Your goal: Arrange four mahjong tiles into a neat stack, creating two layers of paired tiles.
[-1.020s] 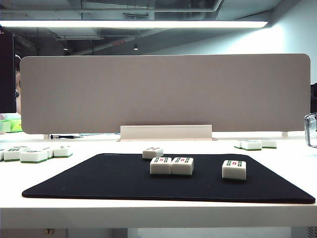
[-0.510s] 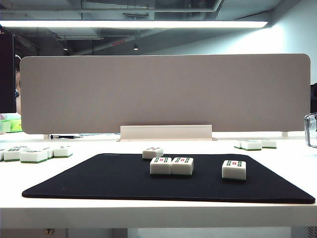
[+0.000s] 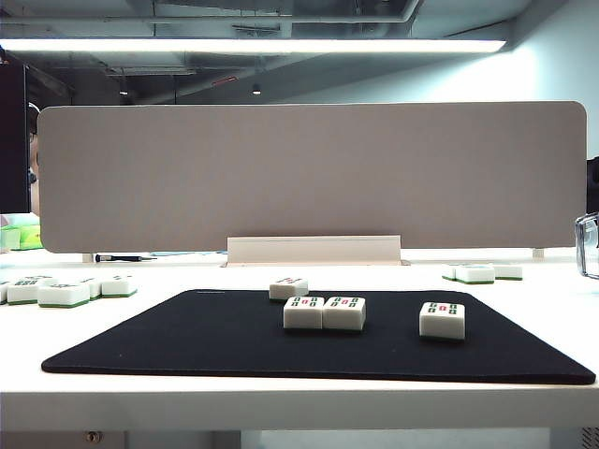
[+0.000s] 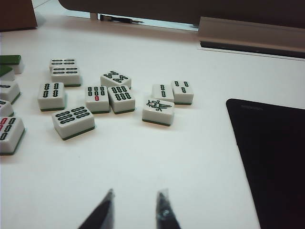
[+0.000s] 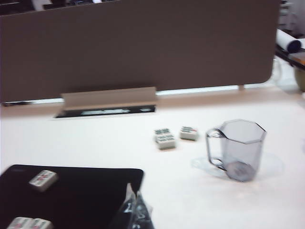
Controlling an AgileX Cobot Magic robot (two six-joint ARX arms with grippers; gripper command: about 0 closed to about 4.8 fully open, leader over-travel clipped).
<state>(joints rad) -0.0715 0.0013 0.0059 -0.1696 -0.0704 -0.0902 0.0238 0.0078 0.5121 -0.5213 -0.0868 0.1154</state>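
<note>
Right wrist view: tiles (image 5: 43, 180) lie beyond shut right jaws.

On the mat (image 3: 187, 346) two tiles (image 3: 324, 312) lay touching side by side. One tile (image 3: 288, 287) sat behind them, another tile (image 3: 442, 320) to their right. The mat lay on the worktop (image 3: 281, 402).

White mahjong tiles (image 3: 324, 312), green-and-red marks, on black mat (image 3: 187, 341)
</note>
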